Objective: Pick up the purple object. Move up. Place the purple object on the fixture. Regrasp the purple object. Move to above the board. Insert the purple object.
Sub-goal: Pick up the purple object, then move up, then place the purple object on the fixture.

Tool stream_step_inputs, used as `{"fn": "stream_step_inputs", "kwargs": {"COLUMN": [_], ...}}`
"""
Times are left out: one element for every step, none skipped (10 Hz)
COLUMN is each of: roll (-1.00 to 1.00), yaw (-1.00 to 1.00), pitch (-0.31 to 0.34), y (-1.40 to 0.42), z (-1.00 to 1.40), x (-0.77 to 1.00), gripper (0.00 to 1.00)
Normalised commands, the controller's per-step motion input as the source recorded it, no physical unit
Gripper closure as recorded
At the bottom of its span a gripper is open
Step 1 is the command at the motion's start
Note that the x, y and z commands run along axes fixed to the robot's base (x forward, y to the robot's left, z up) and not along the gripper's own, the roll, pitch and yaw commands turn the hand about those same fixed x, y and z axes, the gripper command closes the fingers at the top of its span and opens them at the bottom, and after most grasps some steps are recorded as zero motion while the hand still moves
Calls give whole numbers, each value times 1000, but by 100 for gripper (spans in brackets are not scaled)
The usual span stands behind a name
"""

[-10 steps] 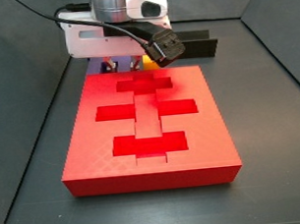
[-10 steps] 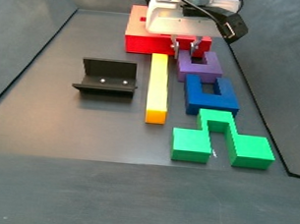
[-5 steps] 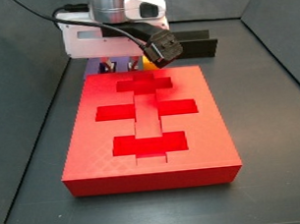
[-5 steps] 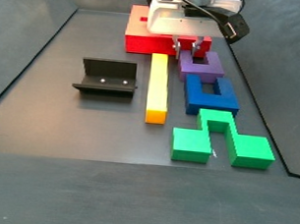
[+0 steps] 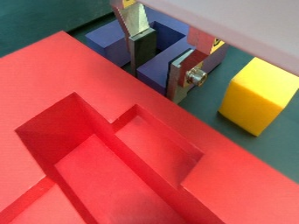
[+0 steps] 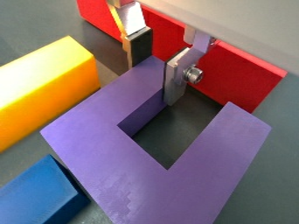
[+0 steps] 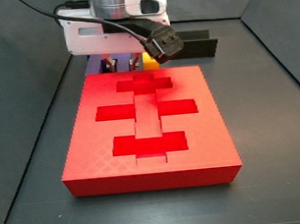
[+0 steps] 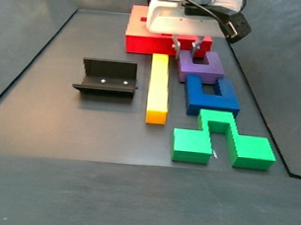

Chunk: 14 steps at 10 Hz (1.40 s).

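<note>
The gripper [image 6: 156, 59] sits low over the matte purple U-shaped block [image 6: 176, 166], silver fingers [image 6: 176, 77] closed on one prong. That block lies on the floor between the flat red slotted board [image 8: 149, 32] at 12 o'clock and the dark blue U-shaped block [image 8: 207, 95] at 6 o'clock.

So the dark grey matte floor [image 8: 61, 107] carries everything here. In a side view, a big flat red board [image 8: 144, 37] lies at the far end. Just in front of it, a long yellow bar [image 8: 159, 87] runs near-to-far. Right of the bar there's a row: a purple U-shaped block [image 8: 201, 66], then a darker blue U-shaped block [image 8: 210, 96], then a green block [image 8: 223, 138] nearest. The black L-shaped fixture [image 8: 106, 79] stands left of the bar. The gripper [image 8: 192, 44] is down over the purple block's far end.
</note>
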Motion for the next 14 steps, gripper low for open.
{"fn": "stream_step_inputs", "kwargs": {"roll": [0,0,-2,-2,-15,0,-214,-531,-574,-557,-529,-526,-506,-494], "yaw": [0,0,-38,-42,-24,0,0,-140,-271,-294,-286,-291,-283,-271], "pitch": [0,0,15,31,-7,0,37,-23,-40,0,0,26,77,157], "y": [0,0,-25,-11,-12,0,229,251,180,180,171,131,117,109], "z": [0,833,818,649,255,60,626,700,660,543,500,400,340,246], "x": [0,0,-39,-79,-37,80,494,823,954,960,974,960,946,906], "gripper": [100,100,100,100,100,100,100,100,100,100,100,100,100,100]}}
